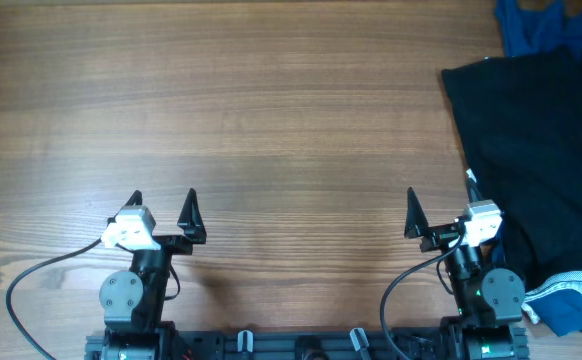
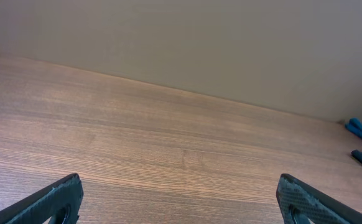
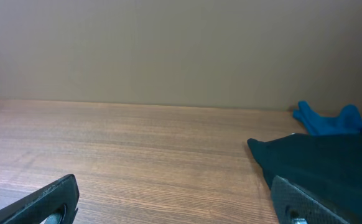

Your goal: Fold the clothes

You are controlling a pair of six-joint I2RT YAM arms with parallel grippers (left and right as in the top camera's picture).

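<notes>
Overhead, limp matte black garment [image 1: 541, 150] on wood-grain table [image 1: 271, 100], left end effector [image 1: 163, 198] and right end effector [image 1: 440, 192] spread wide, empty.

Overhead above table [image 1: 271, 100]; wrists low, forward.

The left arm [image 1: 131, 292] sits at 7 o'clock in the overhead view and the right arm [image 1: 493, 290] at 5 o'clock. Both are folded low. The left gripper [image 1: 163, 210] and right gripper [image 1: 439, 210] point toward 12 o'clock, fingers spread wide apart, holding nothing.
</notes>
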